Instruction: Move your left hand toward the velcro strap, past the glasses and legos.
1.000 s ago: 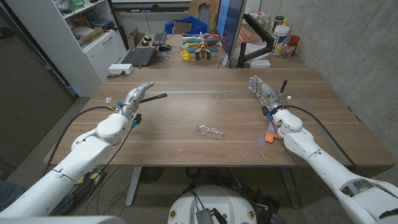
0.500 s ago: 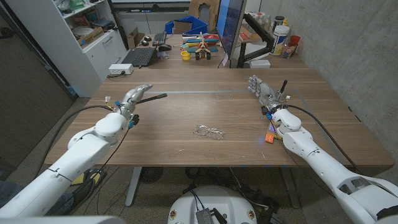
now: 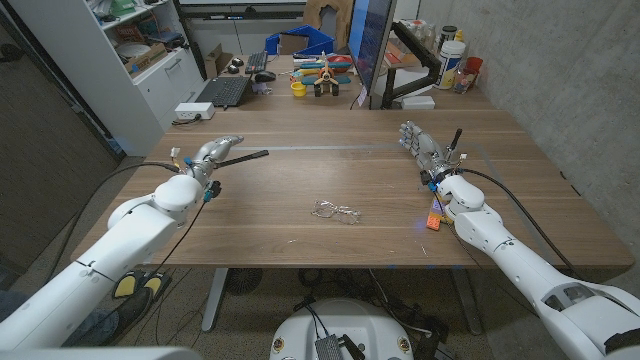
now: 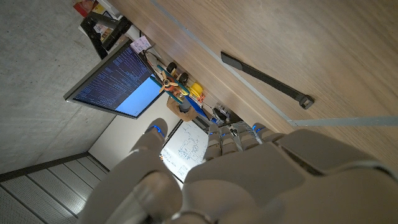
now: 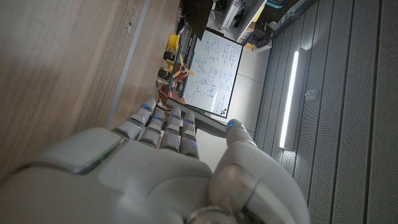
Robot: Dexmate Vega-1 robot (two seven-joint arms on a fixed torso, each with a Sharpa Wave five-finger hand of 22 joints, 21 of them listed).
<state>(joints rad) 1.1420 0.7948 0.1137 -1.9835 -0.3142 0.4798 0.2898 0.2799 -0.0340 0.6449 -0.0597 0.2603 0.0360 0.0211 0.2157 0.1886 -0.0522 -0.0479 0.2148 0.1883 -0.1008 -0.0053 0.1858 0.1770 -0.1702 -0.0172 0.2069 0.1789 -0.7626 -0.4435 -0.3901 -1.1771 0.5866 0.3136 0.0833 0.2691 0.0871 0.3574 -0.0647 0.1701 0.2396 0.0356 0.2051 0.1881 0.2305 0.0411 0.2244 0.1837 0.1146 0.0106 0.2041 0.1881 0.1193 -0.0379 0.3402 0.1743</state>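
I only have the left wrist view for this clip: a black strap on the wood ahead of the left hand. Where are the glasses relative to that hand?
Observer: In the head view the glasses lie mid-table, nearer the robot than the velcro strap and off to the right of the left hand.
Operator: Is the hand on the strap yet?
Observer: Its fingertips sit right at the strap's near end; contact is too fine to tell. The fingers are extended and it holds nothing.
Operator: And the other hand?
Observer: The right hand stands open on the table's right side, apart from the strap, with small orange pieces beside its forearm.
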